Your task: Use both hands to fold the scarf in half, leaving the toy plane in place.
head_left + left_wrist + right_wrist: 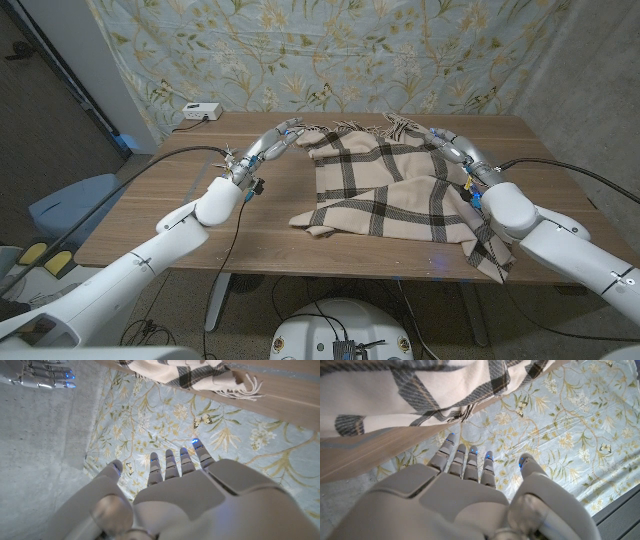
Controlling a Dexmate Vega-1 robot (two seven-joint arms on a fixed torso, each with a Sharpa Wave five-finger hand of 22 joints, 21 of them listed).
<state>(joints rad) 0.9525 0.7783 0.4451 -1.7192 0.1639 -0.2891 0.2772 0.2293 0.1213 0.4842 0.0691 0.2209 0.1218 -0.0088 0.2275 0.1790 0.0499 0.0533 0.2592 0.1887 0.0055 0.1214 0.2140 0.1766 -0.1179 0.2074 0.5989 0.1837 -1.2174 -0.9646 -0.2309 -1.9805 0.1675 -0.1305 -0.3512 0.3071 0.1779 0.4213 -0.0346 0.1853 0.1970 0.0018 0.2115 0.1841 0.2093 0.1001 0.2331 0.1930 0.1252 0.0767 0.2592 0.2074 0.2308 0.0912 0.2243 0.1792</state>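
A cream scarf (pixel 385 185) with dark checks lies rumpled and partly doubled over on the wooden table (pixel 250 215), right of centre. Its near right end hangs over the front edge. My left hand (pixel 270 145) hovers at the scarf's far left corner, fingers stretched out and holding nothing. In the left wrist view, the left hand (pixel 170 490) is apart from the fringed scarf edge (pixel 200 372). My right hand (pixel 455 148) is at the far right corner by the fringe. In the right wrist view, the right hand (pixel 465 495) is spread and empty, just off the scarf (pixel 395 395).
A small white box (pixel 197 111) with a cable sits at the table's far left corner. A floral curtain (pixel 330 50) hangs close behind the far edge. Bare wood stretches left of the scarf.
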